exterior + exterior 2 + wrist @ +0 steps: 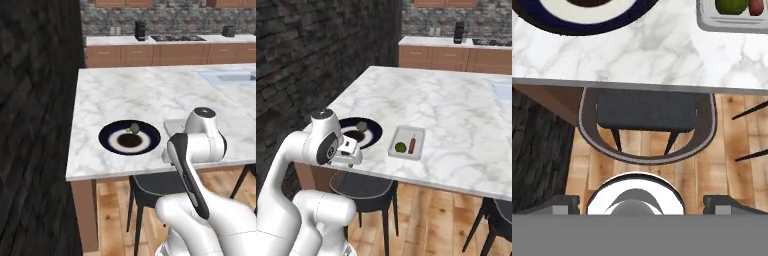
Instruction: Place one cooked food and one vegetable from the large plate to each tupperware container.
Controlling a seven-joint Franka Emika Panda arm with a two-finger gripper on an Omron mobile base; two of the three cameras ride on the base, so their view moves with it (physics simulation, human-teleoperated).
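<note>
Marble island counter fills the middle of the left base view, brick wall dark on the left, wooden cabinets and a stovetop along the back. On the counter near its front edge sits the large plate, navy rim, white ring, dark brown centre, with a small green vegetable at its far side. Just right of it, the corner of the rectangular container peeks out behind the arm. A black stool stands under the counter edge.

Over to the right base view: the plate is partly behind the arm's upper joint, green vegetable visible on it. Near it, apart, the light-grey rectangular tray holds a round green item and a reddish-brown sausage-shaped piece side by side. The gripper itself is open; the hand view shows its fingers spread wide.

Hand view now: looking down past the counter edge, plate rim top left, tray corner top right, stool seat below, wooden floor beneath.
</note>
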